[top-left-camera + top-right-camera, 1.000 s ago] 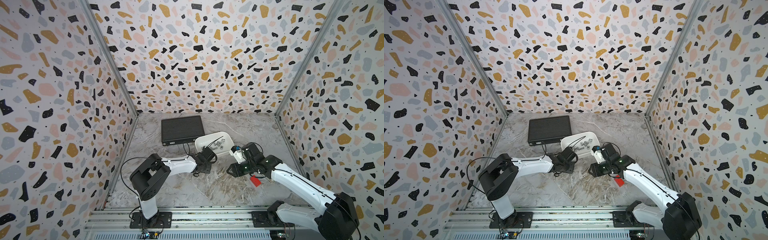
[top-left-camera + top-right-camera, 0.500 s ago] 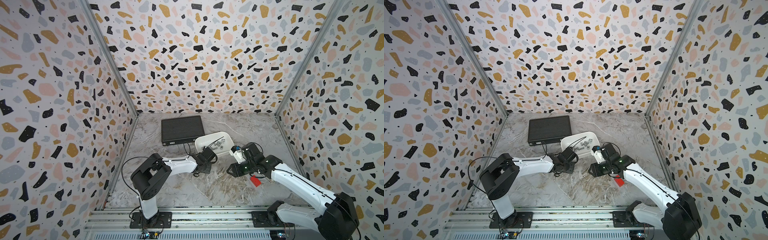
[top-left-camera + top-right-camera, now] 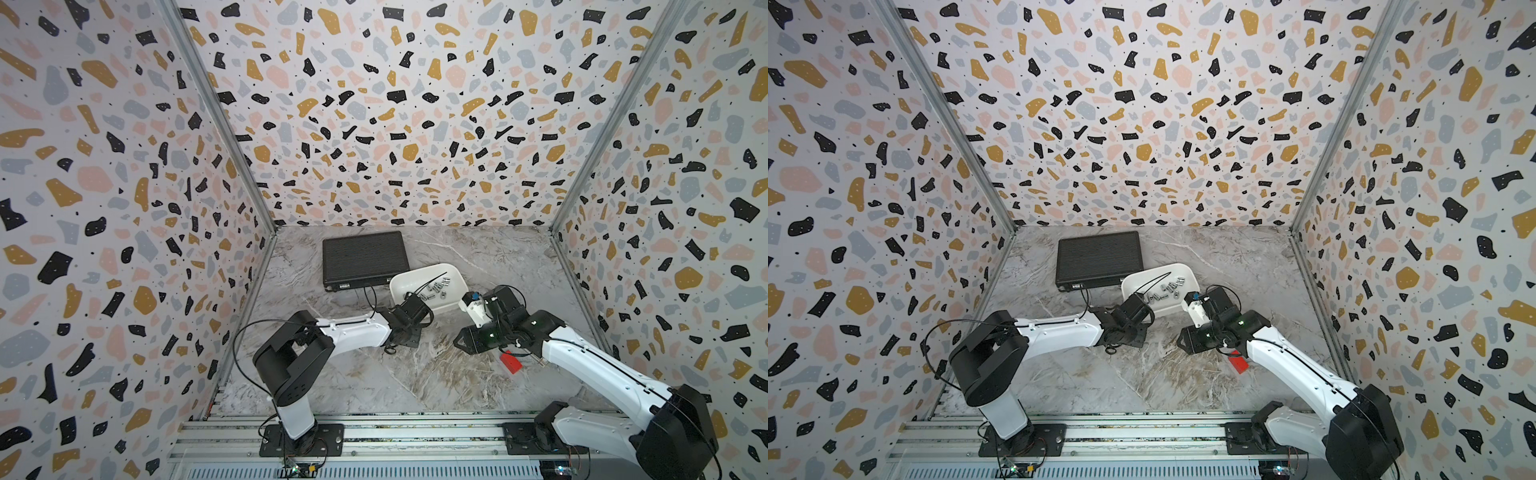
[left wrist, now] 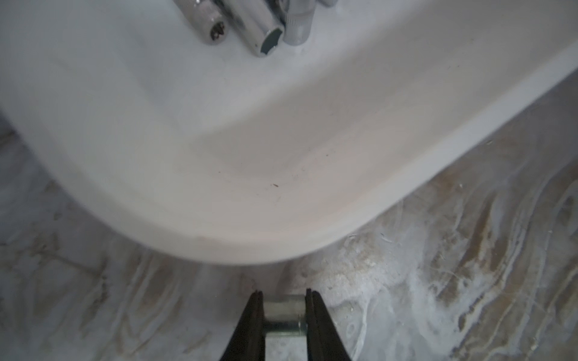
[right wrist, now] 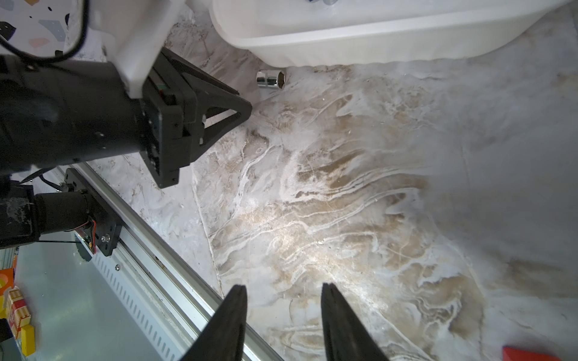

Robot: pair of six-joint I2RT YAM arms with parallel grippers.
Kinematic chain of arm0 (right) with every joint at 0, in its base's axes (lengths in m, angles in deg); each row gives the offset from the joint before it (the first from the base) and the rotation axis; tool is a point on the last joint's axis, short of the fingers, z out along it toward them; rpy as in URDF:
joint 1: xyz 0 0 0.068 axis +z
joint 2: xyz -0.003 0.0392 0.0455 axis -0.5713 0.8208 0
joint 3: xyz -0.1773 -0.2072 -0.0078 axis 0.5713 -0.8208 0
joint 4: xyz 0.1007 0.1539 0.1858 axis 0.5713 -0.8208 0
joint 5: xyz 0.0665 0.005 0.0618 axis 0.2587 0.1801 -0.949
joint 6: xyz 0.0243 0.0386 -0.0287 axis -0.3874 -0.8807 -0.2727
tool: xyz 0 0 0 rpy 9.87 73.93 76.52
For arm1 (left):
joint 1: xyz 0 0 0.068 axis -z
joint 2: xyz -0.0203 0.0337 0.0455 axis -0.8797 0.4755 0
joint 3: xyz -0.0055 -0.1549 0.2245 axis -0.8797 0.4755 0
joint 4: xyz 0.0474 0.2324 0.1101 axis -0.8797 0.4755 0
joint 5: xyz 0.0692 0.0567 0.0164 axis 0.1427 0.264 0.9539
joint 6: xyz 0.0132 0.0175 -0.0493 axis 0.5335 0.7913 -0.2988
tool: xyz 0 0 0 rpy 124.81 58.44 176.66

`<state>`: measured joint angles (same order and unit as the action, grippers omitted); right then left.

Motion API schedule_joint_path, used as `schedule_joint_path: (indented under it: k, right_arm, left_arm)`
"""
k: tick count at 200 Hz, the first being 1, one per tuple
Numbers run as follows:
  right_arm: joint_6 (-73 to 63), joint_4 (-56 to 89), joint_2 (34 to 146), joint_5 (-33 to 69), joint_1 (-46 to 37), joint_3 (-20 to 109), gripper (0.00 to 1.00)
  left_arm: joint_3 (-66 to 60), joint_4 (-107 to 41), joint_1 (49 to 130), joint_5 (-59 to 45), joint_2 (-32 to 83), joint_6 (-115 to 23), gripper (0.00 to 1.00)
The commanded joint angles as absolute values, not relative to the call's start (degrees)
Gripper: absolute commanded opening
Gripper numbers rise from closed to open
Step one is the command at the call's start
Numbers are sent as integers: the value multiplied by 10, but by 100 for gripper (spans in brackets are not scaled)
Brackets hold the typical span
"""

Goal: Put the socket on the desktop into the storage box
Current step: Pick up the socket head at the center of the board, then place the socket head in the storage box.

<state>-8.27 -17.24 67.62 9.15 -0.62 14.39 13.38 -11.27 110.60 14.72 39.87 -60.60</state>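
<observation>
Has socket (image 4: 283, 315) just beyond narrow-set fingers of left gripper (image 4: 285, 293), down on desktop (image 4: 438, 281), just beside outer wall of storage box (image 4: 219, 187); holds nothing in right gripper (image 5: 283, 290), fingers moderately apart over bare marble; notes other sockets (image 4: 266, 34) lying inside box.

Desktop (image 3: 374, 382) bears black case (image 3: 365, 259), storage box (image 3: 451, 301), red block (image 3: 511, 361), socket (image 5: 271, 78).

Three white terrazzo-patterned walls (image 3: 395, 124) (black, ochre, pink and grey flecks) meet at grey metal corner posts (image 3: 216, 116); evenly lit.
</observation>
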Motion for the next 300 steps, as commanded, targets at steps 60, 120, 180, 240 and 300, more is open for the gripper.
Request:
schedule_joint_path:
  k: [60, 120, 180, 240, 300]
  right_arm:
    - [-90, -161, 669, 89, -8, 147, 44]
    - [-100, -152, 668, 92, -8, 154, 44]
    - [-118, -154, 680, 107, -23, 189, 44]
    - [-118, -167, 695, 118, -51, 226, 44]
    - [-119, -171, 693, 118, -60, 226, 44]
  left_arm:
    - [148, -81, 1110, 144, 314, -604, 14]
    - [119, -64, 1111, 126, 292, -600, 13]
    - [26, -37, 1101, 100, 336, -577, 13]
    - [-88, -15, 1075, 63, 425, -573, 13]
    - [-177, 0, 1048, 47, 515, -560, 13]
